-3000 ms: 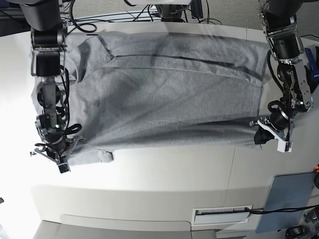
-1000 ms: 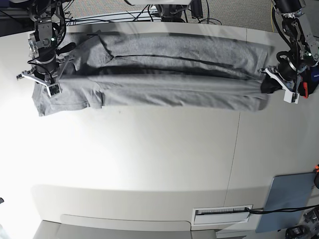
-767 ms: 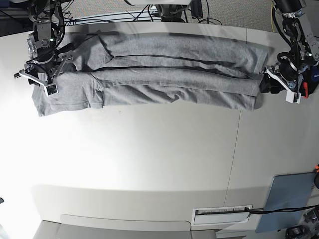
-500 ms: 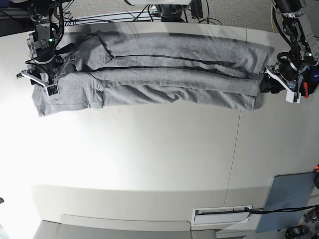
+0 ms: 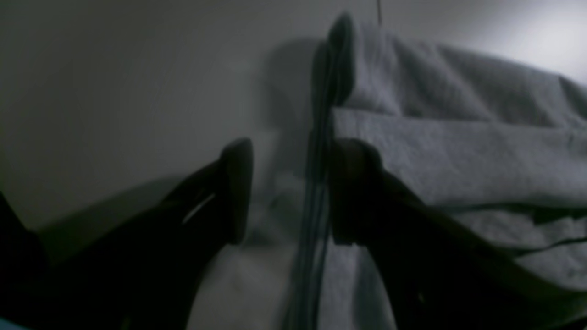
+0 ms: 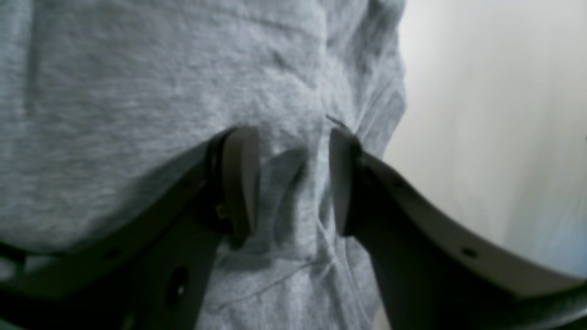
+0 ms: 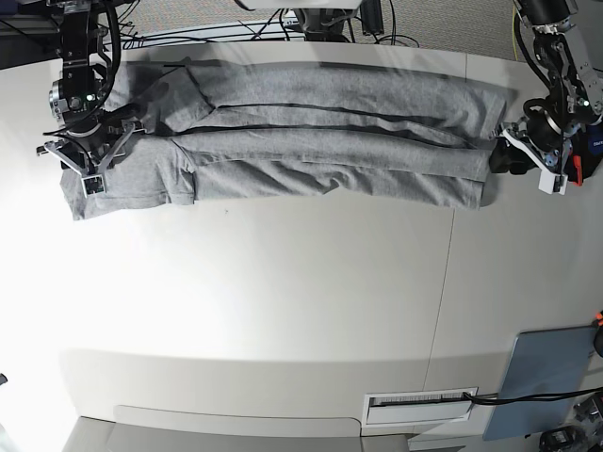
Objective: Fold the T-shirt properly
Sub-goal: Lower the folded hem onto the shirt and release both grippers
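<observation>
The table (image 7: 283, 311) is carrying the T-shirt (image 7: 311, 141), which is lying along its far edge as a long grey band folded lengthwise, one sleeve spreading at the base view's left end. My right jaws (image 6: 284, 178) are standing parted over the sleeve end, both fingers hovering above the cloth with a folded edge of fabric lying below the gap, ungripped. My left jaws (image 5: 289, 188) are standing parted at the opposite end, one finger over the table, the other over the stacked cloth edge.
</observation>
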You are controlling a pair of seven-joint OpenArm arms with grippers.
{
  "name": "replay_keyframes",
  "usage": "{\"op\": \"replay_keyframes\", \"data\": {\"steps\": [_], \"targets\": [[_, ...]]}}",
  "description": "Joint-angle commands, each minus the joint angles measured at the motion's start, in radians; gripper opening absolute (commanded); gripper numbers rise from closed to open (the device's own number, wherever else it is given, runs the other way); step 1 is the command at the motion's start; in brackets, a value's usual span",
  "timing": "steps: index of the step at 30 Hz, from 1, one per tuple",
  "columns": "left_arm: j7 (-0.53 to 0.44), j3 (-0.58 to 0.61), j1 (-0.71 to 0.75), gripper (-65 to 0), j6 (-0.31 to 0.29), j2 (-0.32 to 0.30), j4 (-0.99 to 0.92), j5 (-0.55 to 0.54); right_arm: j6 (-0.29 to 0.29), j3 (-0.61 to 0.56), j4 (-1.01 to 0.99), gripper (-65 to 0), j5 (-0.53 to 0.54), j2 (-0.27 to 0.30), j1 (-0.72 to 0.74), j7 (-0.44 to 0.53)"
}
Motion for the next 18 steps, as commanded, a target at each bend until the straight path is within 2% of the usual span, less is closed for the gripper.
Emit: {"op": "replay_keyframes", "data": {"steps": [1,5,8,18], "targets": [[-0.013,-0.007,-0.008,-37.1,-0.008,-0.018,0.015,-0.057,-0.008,0.008,0.005,-40.3,-0.003,0.014,0.007,0.017],[0.012,-0.007,-0.024,-37.1,-0.007,-0.022,0.016,-0.19,-0.008,0.008,-0.005,-40.3,-0.003,0.014,0.007,0.017],[0.07,-0.006,-0.031,-37.1,-0.008,-0.016,0.016,-0.195,-0.008,0.008,-0.005,-40.3,-0.003,0.014,0.007,0.017],[0.096,-0.006,0.026,-37.1,-0.003,0.045,0.014,-0.178,-0.008,0.008,-0.005,-40.3,-0.003,0.014,0.007,0.013]]}}
